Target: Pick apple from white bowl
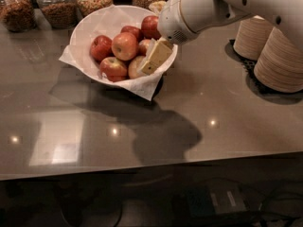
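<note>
**A:** Where is the gripper (154,59) sitting in relation to the white bowl (75,33)?

**B:** It is hanging inside the bowl's right side, low over a pale apple (134,68) near the front rim. I cannot tell whether it is released or clenched.

**A:** And the apple (125,45)?

**B:** It is lying near the bowl's middle, on top of the pile. A darker red apple (100,46) is pressing against it on the side toward the bowl's left wall. Nothing is gripping it.

**A:** So how should the reach be going?

**B:** By my judgement, the gripper should be shifting toward the bowl's middle and coming down astride the big apple's widest part. It should be closing gently, so that it is not knocking the neighbours or dragging the paper liner (147,86) over the rim.
</note>
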Robot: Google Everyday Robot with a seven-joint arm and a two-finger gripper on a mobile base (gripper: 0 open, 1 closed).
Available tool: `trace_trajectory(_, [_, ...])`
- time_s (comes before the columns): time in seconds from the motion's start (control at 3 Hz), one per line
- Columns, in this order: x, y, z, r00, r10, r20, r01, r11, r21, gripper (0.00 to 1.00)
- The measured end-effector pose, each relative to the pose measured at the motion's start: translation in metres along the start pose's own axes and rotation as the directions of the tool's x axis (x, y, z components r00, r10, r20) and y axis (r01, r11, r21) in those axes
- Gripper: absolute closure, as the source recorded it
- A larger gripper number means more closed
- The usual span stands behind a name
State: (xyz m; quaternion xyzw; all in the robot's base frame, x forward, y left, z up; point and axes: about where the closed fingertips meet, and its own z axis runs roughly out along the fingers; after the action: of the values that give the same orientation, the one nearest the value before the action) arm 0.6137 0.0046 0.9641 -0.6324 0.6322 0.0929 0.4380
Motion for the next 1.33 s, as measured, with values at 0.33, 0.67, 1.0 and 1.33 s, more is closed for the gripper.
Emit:
trace_trajectory(0.33, [0.000,-0.007,0.004,1.000,0.004,0.008,-0.004,0.9992,0.040,0.17])
trace_trajectory(0.67, [-0.002,-0.017,0.017,0.999,0.007,0.037,-0.009,0.9982,0.060,0.25])
trace_trajectory(1.0, [-0.003,-0.023,0.026,0.998,0.010,0.056,-0.014,0.9972,0.074,0.23])
trace_trajectory(1.33, [-0.004,-0.027,0.033,0.997,0.012,0.070,-0.018,0.9968,0.078,0.22])
